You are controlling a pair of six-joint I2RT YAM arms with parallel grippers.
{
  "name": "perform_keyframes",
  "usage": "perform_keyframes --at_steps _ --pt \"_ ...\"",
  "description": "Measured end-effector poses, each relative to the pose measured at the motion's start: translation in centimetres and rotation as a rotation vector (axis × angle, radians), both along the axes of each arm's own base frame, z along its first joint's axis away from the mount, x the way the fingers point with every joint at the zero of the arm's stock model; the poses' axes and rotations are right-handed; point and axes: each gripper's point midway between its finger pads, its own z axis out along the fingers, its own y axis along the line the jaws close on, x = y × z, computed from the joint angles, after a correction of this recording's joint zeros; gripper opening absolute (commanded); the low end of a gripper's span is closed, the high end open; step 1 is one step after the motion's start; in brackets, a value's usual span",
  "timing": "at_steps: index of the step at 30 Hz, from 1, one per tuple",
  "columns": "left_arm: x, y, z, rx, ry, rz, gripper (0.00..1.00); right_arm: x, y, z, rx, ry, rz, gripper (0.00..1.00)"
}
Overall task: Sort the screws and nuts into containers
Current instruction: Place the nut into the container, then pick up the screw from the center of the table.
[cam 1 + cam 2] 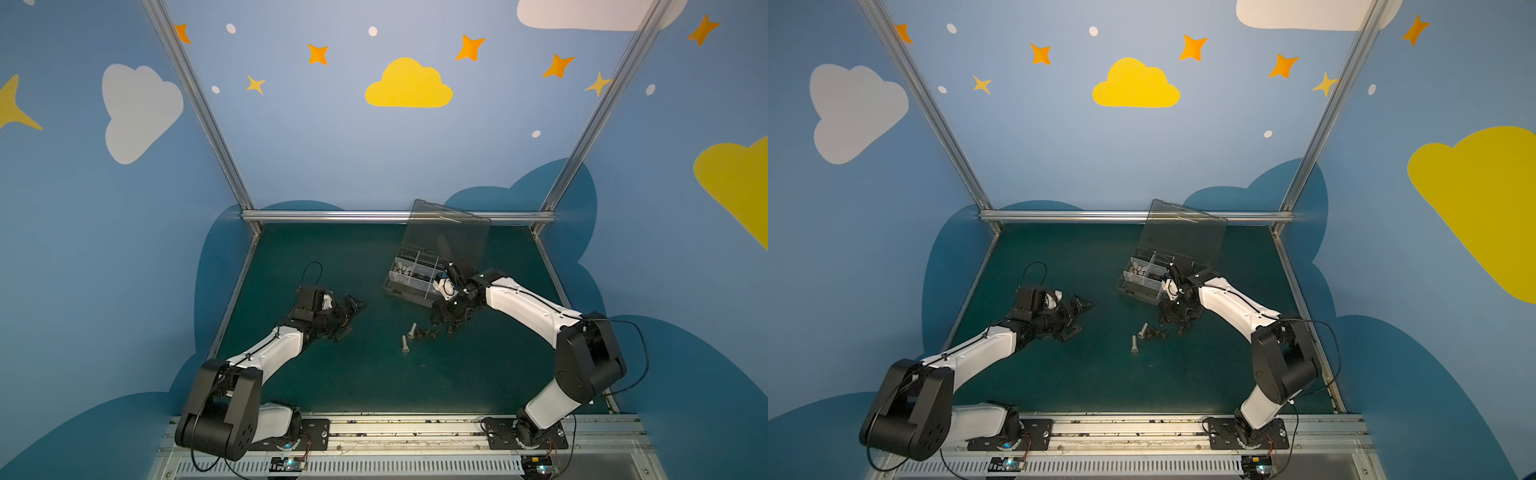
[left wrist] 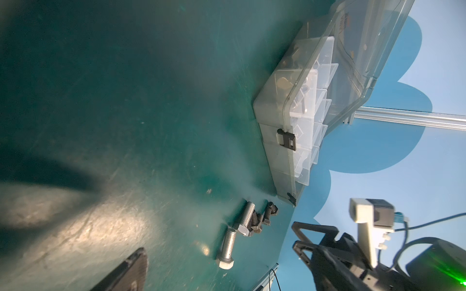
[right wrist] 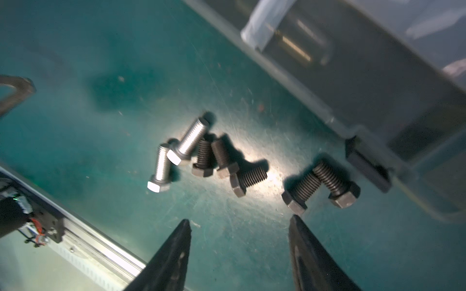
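1. Screws lie loose on the green tabletop (image 1: 332, 257), on the near side of the organizer box (image 1: 409, 289): two silver bolts (image 3: 160, 167) and five black screws (image 3: 224, 157), all on their sides.
2. Grouping, per the right wrist view: both silver bolts and three black screws form one close cluster. The other two black screws lie as a pair, touching at their threaded ends, slightly apart from the cluster and just beside the box's black latch (image 3: 368, 168).
3. Right gripper (image 3: 239, 219): jaws moderately wide, nothing between them. It hangs low over the tabletop, pointed at the fasteners. The black pair sits just ahead of one fingertip (image 3: 295, 226); the cluster sits ahead of the gap and the other fingertip. Contact with any screw cannot be told.
4. Left gripper (image 1: 355, 319): jaws fully apart and empty, low over the tabletop. It is well apart from the fasteners and to their left in both top views.
5. Organizer box: it stands toward the back right of the tabletop, with its clear lid (image 1: 449, 237) raised and leaning back.
6. Contents: silver pieces (image 1: 402, 269) occupy a compartment at the box's left end, with dark pieces (image 1: 420, 276) in the one beside it. They are too small to tell their kind.
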Motion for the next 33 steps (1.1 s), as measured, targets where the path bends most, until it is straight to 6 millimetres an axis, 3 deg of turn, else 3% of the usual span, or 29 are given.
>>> perform_keyframes --at_steps 18,33 --pt "-0.1 -0.2 0.0 0.001 0.001 -0.005 1.00 -1.2 2.3 -1.6 -0.043 -0.021 0.064 0.60" --pt "-0.4 0.0 -0.4 0.016 0.011 -0.006 1.00 -4.5 6.8 -1.7 -0.006 0.024 0.140 0.61"
